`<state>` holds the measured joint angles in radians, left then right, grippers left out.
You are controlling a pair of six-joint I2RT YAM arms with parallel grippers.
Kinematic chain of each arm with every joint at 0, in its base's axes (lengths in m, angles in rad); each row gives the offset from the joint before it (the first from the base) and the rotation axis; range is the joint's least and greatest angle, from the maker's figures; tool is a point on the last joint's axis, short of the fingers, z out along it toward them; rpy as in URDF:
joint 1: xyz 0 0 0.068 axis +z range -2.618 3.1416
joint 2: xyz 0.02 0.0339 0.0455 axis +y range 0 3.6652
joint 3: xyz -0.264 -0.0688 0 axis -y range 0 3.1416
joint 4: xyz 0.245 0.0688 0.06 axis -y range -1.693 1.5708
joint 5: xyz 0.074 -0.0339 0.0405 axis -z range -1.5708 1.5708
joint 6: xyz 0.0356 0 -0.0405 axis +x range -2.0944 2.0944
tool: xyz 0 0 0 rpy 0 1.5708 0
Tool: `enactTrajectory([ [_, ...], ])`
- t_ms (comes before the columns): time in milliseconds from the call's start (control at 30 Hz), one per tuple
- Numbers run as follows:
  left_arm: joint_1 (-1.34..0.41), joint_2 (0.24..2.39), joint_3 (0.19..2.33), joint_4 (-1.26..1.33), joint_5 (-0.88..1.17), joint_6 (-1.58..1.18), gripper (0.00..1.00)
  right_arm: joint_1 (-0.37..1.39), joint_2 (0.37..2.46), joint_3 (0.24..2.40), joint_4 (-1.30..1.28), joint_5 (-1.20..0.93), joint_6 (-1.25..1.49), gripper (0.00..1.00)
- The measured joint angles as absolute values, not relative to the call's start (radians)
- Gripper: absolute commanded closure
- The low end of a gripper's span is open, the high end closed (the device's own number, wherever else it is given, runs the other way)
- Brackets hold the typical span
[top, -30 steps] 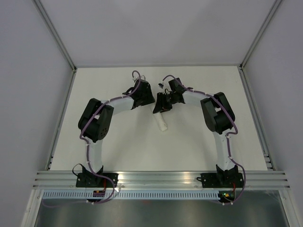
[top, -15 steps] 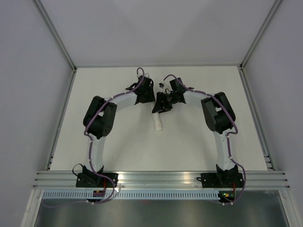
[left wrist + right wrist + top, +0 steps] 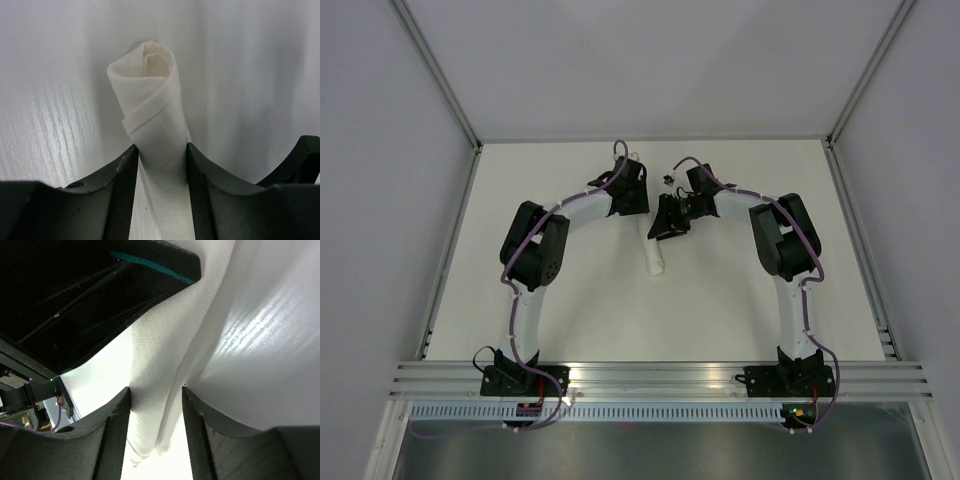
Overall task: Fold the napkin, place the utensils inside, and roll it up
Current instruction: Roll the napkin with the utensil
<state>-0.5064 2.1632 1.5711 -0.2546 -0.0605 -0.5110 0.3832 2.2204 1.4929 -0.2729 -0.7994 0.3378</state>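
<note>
I am watching the napkin (image 3: pixel 653 256), which is lying as a tight white roll near the middle of the surface (image 3: pixel 720 310), its far end hidden between the two arms and its near end pointing back toward the bases. Over the last second the left arm has been swinging farther out and to the right, and the roll's near end has been swinging slightly left.

The left end effector (image 3: pixel 161 150) is pinching the roll. In its wrist view both fingers are pressing on the sides, and the cloth is narrowing between them.

The right end effector (image 3: pixel 156 392) is straddling the same roll with cloth filling the gap, but I cannot tell whether it is squeezing or only bracketing.

I am seeing no utensils anywhere, so I am judging them wrapped inside. The rolling looks essentially finished. I am thinking the remaining risk is the outer flap springing loose on release.
</note>
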Motion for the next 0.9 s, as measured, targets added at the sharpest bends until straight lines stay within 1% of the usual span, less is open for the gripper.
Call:
enactTrajectory([
  [100,-0.508,2.167,1.577,-0.257,-0.051,-0.502,0.51,0.375,2.22,1.493,-0.286,-0.799,0.337,0.54],
  [267,-0.513,2.167,1.585,-0.262,-0.046,-0.487,0.5,0.364,2.22,1.489,-0.293,-0.801,0.338,0.57],
  [733,-0.516,2.18,1.619,-0.284,-0.016,-0.461,0.47,0.356,2.217,1.472,-0.279,-0.815,0.36,0.57],
  [900,-0.517,2.183,1.626,-0.284,0.002,-0.453,0.47,0.356,2.207,1.472,-0.281,-0.812,0.36,0.55],
])
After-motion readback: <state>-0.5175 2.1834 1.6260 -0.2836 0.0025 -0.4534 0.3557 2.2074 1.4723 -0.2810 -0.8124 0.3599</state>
